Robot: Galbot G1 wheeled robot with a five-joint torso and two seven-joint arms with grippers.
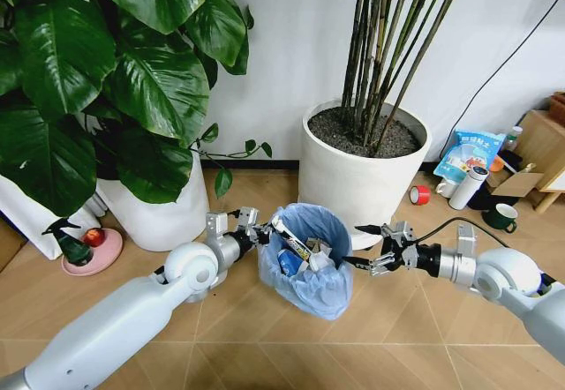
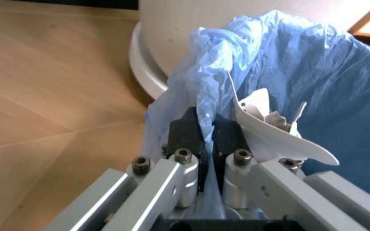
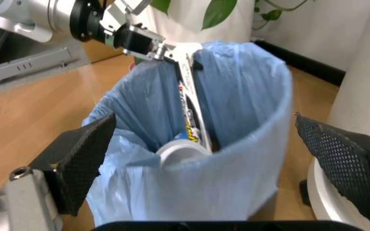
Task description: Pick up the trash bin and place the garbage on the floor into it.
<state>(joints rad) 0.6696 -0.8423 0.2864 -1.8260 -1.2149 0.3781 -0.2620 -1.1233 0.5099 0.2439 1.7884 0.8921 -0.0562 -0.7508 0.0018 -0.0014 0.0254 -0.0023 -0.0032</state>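
The trash bin (image 1: 305,271), lined with a crinkly light-blue bag, sits between my two arms on the tan chevron floor (image 1: 265,346). My left gripper (image 1: 261,228) is shut on the bag-covered rim (image 2: 208,130) at the bin's left side. My right gripper (image 1: 362,247) is open just off the bin's right side, its two black fingers (image 3: 82,159) spread wide. Garbage lies inside the bin: a white tube (image 1: 291,238) leaning on the rim, a blue packet (image 1: 289,262) and a white round lid (image 3: 181,151).
A large white pot (image 1: 364,174) with thin stems stands right behind the bin. A second white pot (image 1: 159,218) with broad leaves is at the back left. A green spray bottle (image 1: 71,242) rests on a pink dish. Cups and bottles (image 1: 470,187) sit by a cabinet at right.
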